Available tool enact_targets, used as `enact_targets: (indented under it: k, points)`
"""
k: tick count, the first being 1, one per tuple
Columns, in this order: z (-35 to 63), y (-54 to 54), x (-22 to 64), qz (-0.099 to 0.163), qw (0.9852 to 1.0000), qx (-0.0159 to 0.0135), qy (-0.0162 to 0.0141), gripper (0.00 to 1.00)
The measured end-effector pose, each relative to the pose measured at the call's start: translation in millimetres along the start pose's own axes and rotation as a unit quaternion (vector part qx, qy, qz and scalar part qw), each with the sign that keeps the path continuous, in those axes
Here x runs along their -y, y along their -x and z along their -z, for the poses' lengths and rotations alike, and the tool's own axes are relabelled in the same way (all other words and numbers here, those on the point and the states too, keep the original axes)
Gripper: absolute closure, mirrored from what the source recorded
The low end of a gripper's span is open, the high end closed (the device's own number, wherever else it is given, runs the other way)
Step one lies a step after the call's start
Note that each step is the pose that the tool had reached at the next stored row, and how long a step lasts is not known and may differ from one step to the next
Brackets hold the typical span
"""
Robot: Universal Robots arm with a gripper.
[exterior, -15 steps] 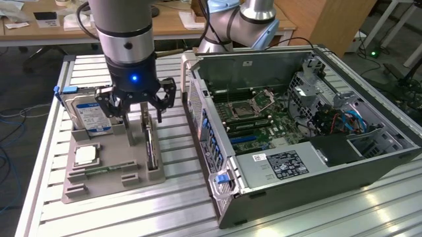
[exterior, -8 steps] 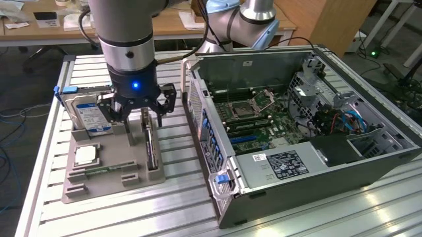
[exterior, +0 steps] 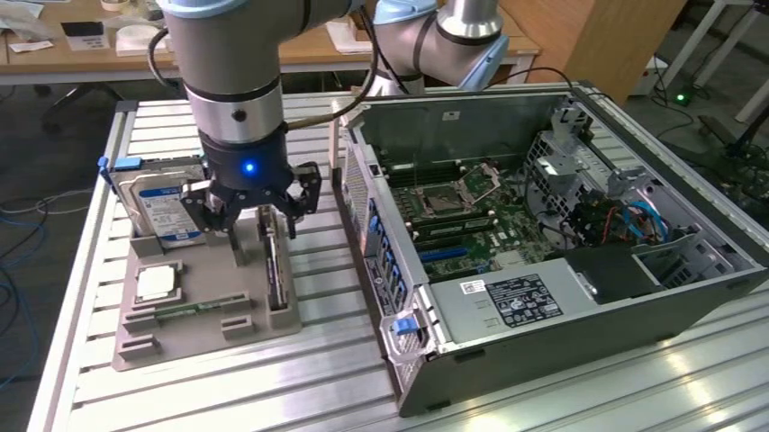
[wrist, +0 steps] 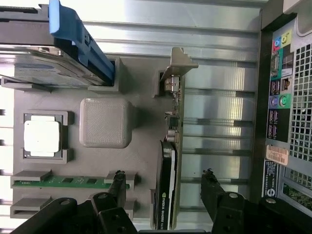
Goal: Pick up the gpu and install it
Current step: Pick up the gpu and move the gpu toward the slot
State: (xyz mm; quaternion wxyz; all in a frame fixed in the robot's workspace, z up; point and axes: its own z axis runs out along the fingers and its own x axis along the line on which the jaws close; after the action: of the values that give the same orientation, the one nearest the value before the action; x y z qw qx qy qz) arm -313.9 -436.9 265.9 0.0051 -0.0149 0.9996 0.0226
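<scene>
Hovering wide open, the gripper [wrist: 163, 181] is straddling the upright gpu [wrist: 169, 146] in its grey tray [wrist: 141, 156]; an uneven close may be tilting or jamming it.

Single arm [exterior: 234, 81] held vertical, wrist pointing straight down, hand [exterior: 257, 216] low, fingers [wrist: 117, 183] spread wide apart, gripping nothing

Exterior view high, oblique over table [exterior: 577, 396] and case [exterior: 565, 340]; wrist view close, straight down on shared tray [wrist: 141, 156].
</scene>
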Motion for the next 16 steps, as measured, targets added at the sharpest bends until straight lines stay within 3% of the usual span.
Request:
enact_targets:
  k: [16]
  points:
    - [-17.8,-0.2,0.8,0.0,1.0,0.0,-0.0005,0.28]
